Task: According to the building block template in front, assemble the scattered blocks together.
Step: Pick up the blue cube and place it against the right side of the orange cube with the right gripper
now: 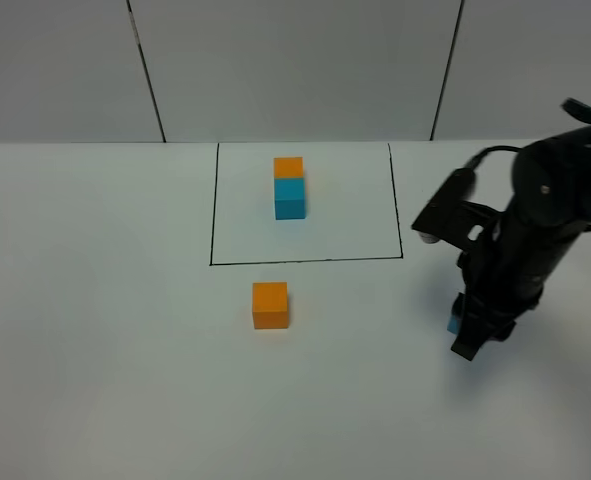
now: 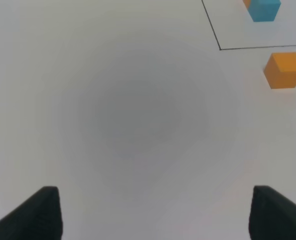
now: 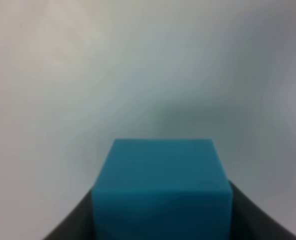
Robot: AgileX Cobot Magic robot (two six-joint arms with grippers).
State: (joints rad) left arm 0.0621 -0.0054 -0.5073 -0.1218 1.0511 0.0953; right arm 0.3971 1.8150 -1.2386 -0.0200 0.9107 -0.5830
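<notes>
The building block template (image 1: 289,187), an orange cube joined to a teal-blue cube, stands inside a black-outlined rectangle at the back; its teal end shows in the left wrist view (image 2: 264,9). The loose orange cube (image 1: 270,305) sits just in front of the rectangle and also shows in the left wrist view (image 2: 284,70). My right gripper (image 1: 464,332) is shut on the loose teal-blue cube (image 3: 162,190), low over the table at the right; only a sliver of the cube (image 1: 454,320) shows from above. My left gripper (image 2: 155,215) is open and empty, well left of the orange cube.
The black outline (image 1: 305,260) marks the template's area on the white table (image 1: 95,330). Grey wall panels (image 1: 295,60) close the back. The right arm's dark body and cable (image 1: 535,220) rise above its gripper.
</notes>
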